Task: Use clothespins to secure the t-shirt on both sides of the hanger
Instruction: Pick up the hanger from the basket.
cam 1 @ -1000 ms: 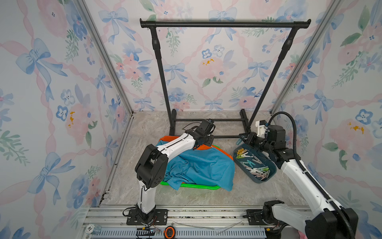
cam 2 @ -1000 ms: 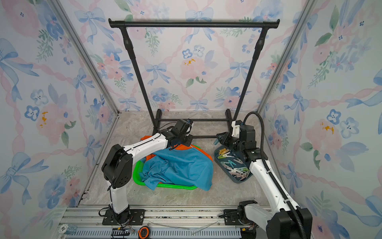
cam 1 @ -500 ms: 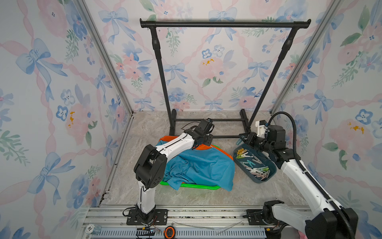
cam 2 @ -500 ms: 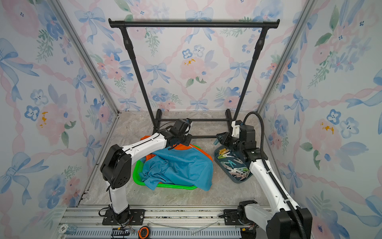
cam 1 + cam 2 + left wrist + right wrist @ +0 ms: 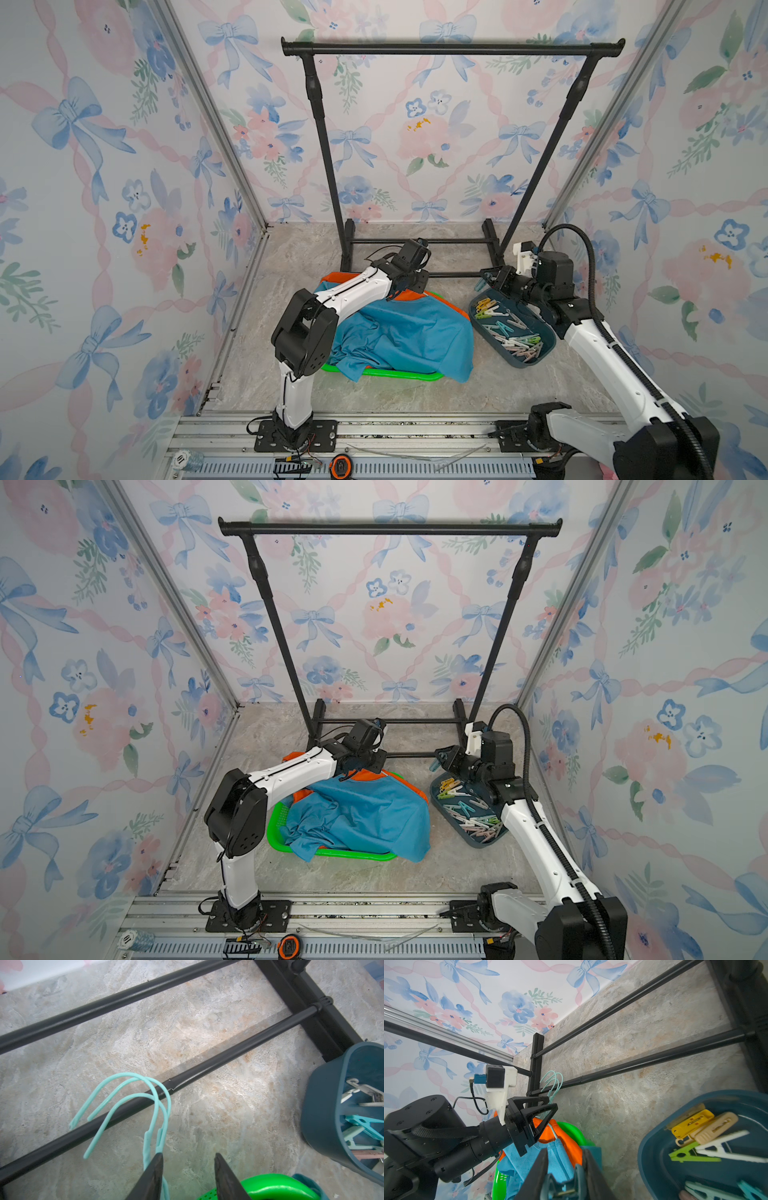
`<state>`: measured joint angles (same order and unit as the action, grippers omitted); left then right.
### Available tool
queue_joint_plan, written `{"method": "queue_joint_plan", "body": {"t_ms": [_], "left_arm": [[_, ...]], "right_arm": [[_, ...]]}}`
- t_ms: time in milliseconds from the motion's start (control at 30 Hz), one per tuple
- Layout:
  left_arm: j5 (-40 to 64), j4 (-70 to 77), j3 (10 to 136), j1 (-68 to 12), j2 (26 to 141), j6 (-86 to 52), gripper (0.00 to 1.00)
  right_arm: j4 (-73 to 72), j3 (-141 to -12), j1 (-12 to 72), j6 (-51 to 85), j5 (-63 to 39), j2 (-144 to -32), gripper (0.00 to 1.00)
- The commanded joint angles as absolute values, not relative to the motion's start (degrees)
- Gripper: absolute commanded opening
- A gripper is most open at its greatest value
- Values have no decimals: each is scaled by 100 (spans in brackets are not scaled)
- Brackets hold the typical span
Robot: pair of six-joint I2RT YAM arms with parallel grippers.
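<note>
1. Right gripper (image 5: 565, 1152). I logged it closed on a single teal clothespin (image 5: 560, 1185). The peg stood between the two dark fingers (image 5: 537, 1174), and its metal spring showed at the grip.
2. Held peg, location. In both top views it hung just past the far end of the bin (image 5: 525, 365), lifted clear of the pile inside.
3. Left gripper (image 5: 188, 1155). Its jaws stood partway apart with marbled floor showing through the gap, and I saw nothing pinched across them. One finger lay along the stems of the hanger hooks (image 5: 146, 1145).
4. Hanger hooks. I counted three thin pale-teal wire hooks, bunched together, their curves crossing the lower bar of the rack (image 5: 453, 48).
5. Clothespins (image 5: 513, 336). This was a loose heap of small plastic spring pegs in yellow, cream, white, green, teal and pink. They lay flat and criss-crossed, all inside the bin.
6. Bin. It was a dark teal oval tub on the floor, just beside the t-shirt (image 5: 407, 332) and near one rack foot.
7. T-shirt. It was blue and crumpled, draped over a bright green basket (image 5: 399, 374). An orange garment (image 5: 415, 296) showed at its far edge, under the left gripper.
8. Rack. It was a black tube frame standing at the back wall.
</note>
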<state>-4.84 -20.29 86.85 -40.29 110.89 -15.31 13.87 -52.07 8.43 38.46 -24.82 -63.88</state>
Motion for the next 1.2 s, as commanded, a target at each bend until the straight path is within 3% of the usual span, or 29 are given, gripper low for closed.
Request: {"method": "queue_joint_plan", "body": {"t_ms": [0,300,500,733,1167], "left_arm": [[-354,-2245,8757,-4135,11303,-1600,40],[-350,-2250,8793,-4262,11146,-1643,35],[-528,-2156,8370,-4222,10291,-1748,40],[59,-2153,7692,-3717,9544,-1869,46],[184,-1943,7096,-3572,9667,-1942,47]], "right_arm": [[1363,-5179,879,3750,-2486,-6395,29],[1335,-5082,844,3764,-2486,-6337,29],[1311,-5090,844,3771,-2509,-6337,29],[1259,-5061,844,3786,-2528,-6338,29],[1318,-5045,840,3763,-2539,-6284,29]]}}
